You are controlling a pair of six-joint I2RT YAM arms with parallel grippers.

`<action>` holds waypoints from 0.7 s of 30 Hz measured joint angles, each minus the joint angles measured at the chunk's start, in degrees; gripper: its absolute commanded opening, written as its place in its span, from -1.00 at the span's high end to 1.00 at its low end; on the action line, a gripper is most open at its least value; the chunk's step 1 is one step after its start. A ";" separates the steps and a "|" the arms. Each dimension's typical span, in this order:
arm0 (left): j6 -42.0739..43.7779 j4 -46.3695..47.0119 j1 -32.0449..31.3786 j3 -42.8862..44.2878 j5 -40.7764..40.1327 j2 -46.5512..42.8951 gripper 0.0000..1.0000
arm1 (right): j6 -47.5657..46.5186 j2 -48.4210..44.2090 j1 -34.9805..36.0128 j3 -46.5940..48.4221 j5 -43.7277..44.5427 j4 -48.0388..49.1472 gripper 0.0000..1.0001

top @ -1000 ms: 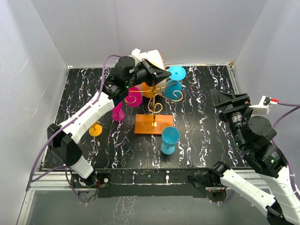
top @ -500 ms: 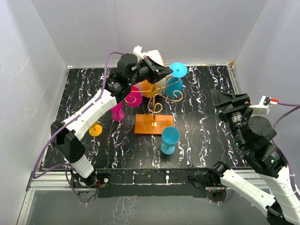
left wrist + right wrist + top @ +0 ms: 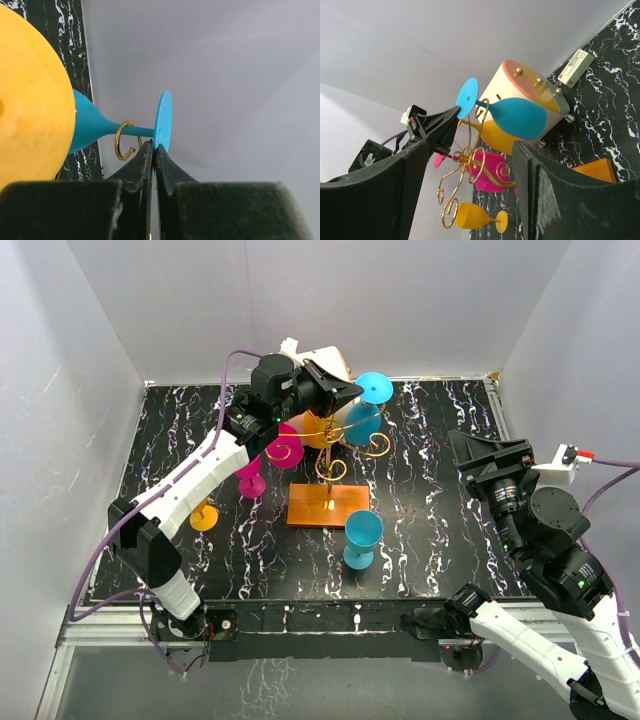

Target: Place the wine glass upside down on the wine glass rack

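Observation:
My left gripper (image 3: pixel 350 395) is shut on the foot disc of a blue wine glass (image 3: pixel 362 423) and holds it upside down at the top of the wine glass rack (image 3: pixel 330 462), a gold wire stand on an orange-brown base. In the left wrist view the jaws (image 3: pixel 154 147) pinch the rim of the blue foot (image 3: pixel 163 117), and a gold scroll loop (image 3: pixel 124 140) rings the stem. The right wrist view shows the same glass (image 3: pixel 517 117) in the loop. My right gripper (image 3: pixel 487 454) is open and empty at the far right.
An orange glass (image 3: pixel 320 430) and a pink glass (image 3: pixel 284 445) hang on the rack. A blue glass (image 3: pixel 362 537) stands in front of the base, an orange one (image 3: pixel 203 515) at the left. A white cylinder box (image 3: pixel 325 360) stands behind the rack.
My left gripper moved a little up and right with the blue glass, then eased slightly left. The right arm has not moved.

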 measured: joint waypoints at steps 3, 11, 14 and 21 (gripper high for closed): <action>0.68 -0.44 0.04 0.00 -0.81 -0.02 1.00 | 0.00 0.00 0.00 0.00 0.00 0.00 -0.31; 1.68 -1.57 0.04 -0.59 -1.86 -0.81 1.00 | 0.00 0.00 0.00 -0.11 0.00 0.00 -0.31; 2.08 -2.25 0.04 -1.25 -2.29 -1.40 1.00 | 0.02 0.00 0.00 -0.48 -0.02 -0.02 -0.31; 3.02 -3.69 0.04 -2.51 -3.08 -2.23 1.00 | 0.07 -0.02 0.00 -0.74 -0.02 0.00 -0.30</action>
